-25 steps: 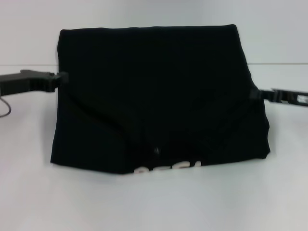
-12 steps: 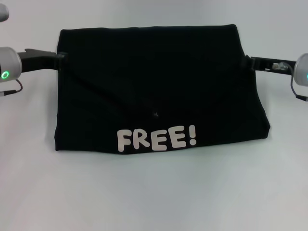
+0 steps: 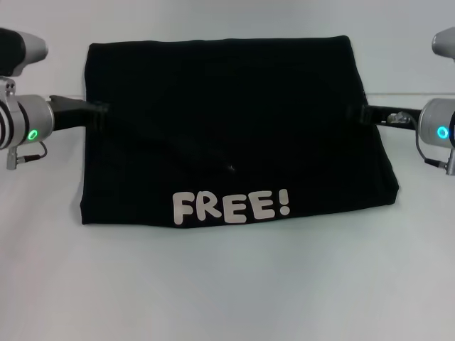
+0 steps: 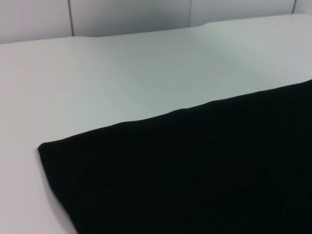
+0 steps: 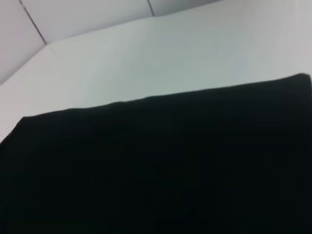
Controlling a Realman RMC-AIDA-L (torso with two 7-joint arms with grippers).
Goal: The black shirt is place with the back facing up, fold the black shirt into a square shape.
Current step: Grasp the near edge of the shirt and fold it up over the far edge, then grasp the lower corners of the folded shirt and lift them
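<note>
The black shirt [image 3: 227, 121] lies folded into a wide rectangle on the white table [image 3: 227, 291]. White letters "FREE!" [image 3: 231, 206] face up along its near edge. My left gripper [image 3: 98, 111] meets the shirt's left edge about halfway up that side. My right gripper [image 3: 355, 112] meets the right edge at a similar height. Both tips blend into the dark fabric, so any hold on the cloth is unclear. The left wrist view shows a flat corner of the shirt [image 4: 195, 175] on the table. In the right wrist view the shirt [image 5: 156, 170] fills the lower half.
White tabletop surrounds the shirt on all sides, with a broad bare strip in front of it. A pale wall [image 4: 126, 14] rises behind the table's far edge. No other objects are in view.
The near flap has come to rest flat, and the "FREE!" letters now show in full. Both grippers first went farther back, then came nearer along the shirt's sides.
</note>
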